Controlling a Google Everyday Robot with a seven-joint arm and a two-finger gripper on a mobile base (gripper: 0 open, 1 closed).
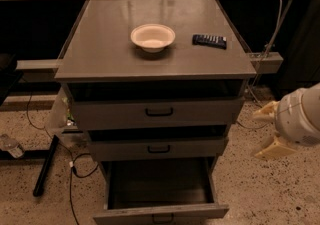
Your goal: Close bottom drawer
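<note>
The bottom drawer [160, 212] is the lowest of three grey cabinet drawers. It stands pulled far out, its dark inside open to view, its front panel at the bottom edge of the camera view. The middle drawer [159, 148] and top drawer [159, 112] stand slightly out. My arm's white body [300, 117] is at the right edge, beside the cabinet and apart from it. My gripper [270, 134] shows as cream-coloured parts at the arm's lower left, level with the middle drawer.
On the cabinet top [100, 44] sit a white bowl [153, 37] and a black remote [210, 41]. Cables [75, 169] and a black bar [44, 166] lie on the speckled floor at the left. A plastic bottle [10, 145] lies far left.
</note>
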